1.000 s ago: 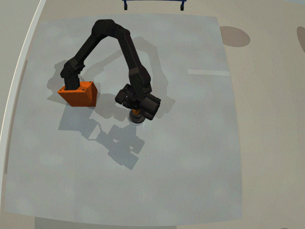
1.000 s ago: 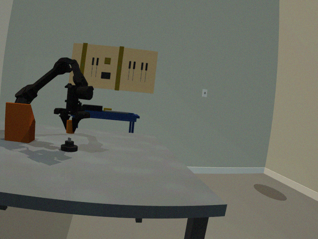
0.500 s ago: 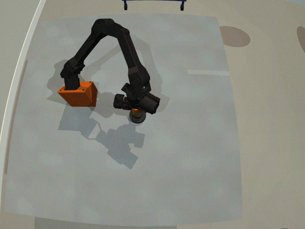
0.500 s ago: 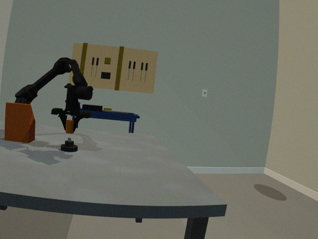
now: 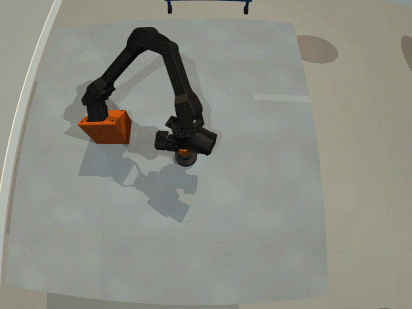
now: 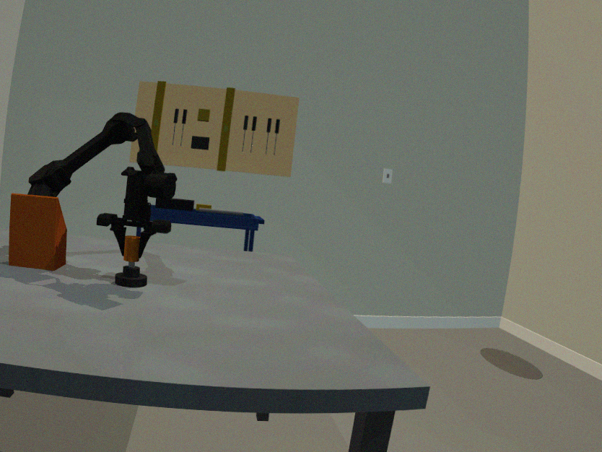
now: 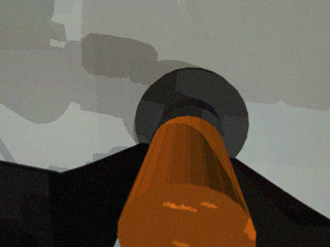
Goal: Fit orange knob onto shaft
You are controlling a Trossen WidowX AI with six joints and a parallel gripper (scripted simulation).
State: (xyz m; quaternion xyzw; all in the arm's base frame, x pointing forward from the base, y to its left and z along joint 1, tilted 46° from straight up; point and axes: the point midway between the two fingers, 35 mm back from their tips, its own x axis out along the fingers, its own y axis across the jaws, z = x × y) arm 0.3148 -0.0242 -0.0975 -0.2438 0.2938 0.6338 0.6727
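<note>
Parallel-jaw gripper (image 5: 183, 146) (image 6: 131, 250) (image 7: 186, 158) closed on orange knob (image 5: 184, 152) (image 6: 131, 248) (image 7: 185, 190), one finger each side, pointing down. Knob upright, directly above round pedestal (image 5: 185, 162) (image 6: 131, 280) (image 7: 159, 92), not seated: short bit of silver shaft (image 6: 131, 263) visible between knob and pedestal top in exterior view. Can't tell if flats line up, hole hidden underneath. Pedestal stands on grey table (image 5: 232, 215) (image 6: 252, 331), right of orange arm base (image 5: 109, 134) (image 6: 32, 233)
</note>
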